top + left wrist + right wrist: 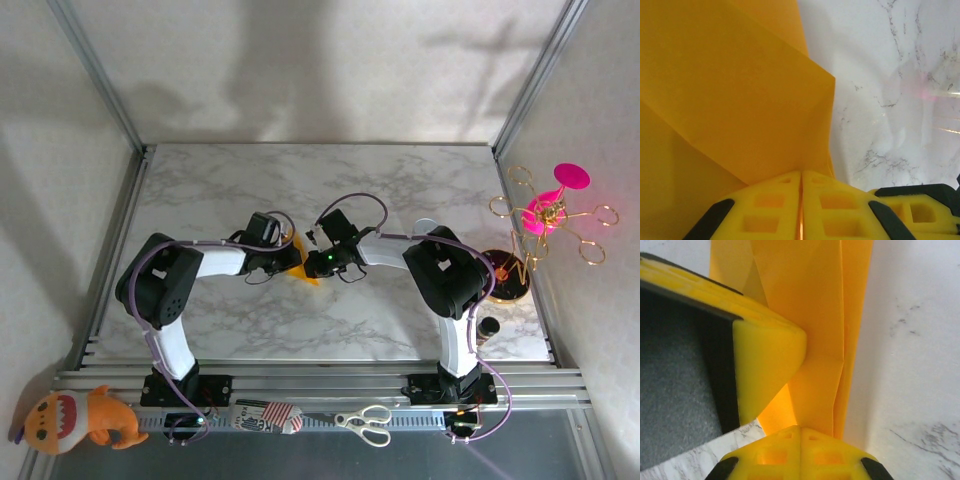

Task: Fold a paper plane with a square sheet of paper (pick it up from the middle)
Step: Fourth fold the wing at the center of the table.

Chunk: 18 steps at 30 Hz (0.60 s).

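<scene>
The square sheet of paper [309,276] is orange-yellow and folded into several layers, held just above the marble table [420,190] near its middle. In the top view only a small orange corner of it shows between the two wrists. My left gripper [291,259] is shut on nothing, its yellow fingertips [785,200] pressed together on top of the paper. My right gripper [316,263] is shut on the lower edge of the layered paper [815,315]. The left gripper's finger [767,355] sits against the paper close to my right gripper [800,428]. I cannot tell whether it has the paper plane's shape.
A gold wire stand with a pink disc [548,212] and a round dark base [506,277] stand at the right edge, with a small dark bottle [487,328] nearer. Scissors [365,423], a striped item [266,416] and an orange plush toy [80,418] lie on the front rail.
</scene>
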Available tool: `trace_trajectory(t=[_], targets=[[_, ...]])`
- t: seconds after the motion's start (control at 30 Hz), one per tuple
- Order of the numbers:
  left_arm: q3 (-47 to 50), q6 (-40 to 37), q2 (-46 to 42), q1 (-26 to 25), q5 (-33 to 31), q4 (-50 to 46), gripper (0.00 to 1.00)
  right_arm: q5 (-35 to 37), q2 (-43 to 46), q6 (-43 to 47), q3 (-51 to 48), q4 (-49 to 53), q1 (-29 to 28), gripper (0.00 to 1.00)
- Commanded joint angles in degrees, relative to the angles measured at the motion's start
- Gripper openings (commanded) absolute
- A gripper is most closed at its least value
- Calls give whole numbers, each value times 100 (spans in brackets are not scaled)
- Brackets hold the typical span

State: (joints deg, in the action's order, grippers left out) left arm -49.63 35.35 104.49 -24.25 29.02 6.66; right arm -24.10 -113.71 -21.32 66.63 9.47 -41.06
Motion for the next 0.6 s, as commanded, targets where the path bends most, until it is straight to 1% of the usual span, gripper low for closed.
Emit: trace_trajectory(t=[0.0, 0.2, 0.33, 0.57], targets=[[-221, -394, 213, 358, -441, -451, 10, 688, -225, 186, -425, 1075, -34, 6], [-660, -688, 625, 925, -351, -723, 10, 790, -222, 206, -627, 1093, -36, 6], [-856, -833, 711, 1290, -481, -821, 11, 888, -228, 108, -682, 1072, -42, 6], [-1069, -956, 843, 1830, -445, -841, 11, 884, -196, -38, -930, 944, -75, 6]])
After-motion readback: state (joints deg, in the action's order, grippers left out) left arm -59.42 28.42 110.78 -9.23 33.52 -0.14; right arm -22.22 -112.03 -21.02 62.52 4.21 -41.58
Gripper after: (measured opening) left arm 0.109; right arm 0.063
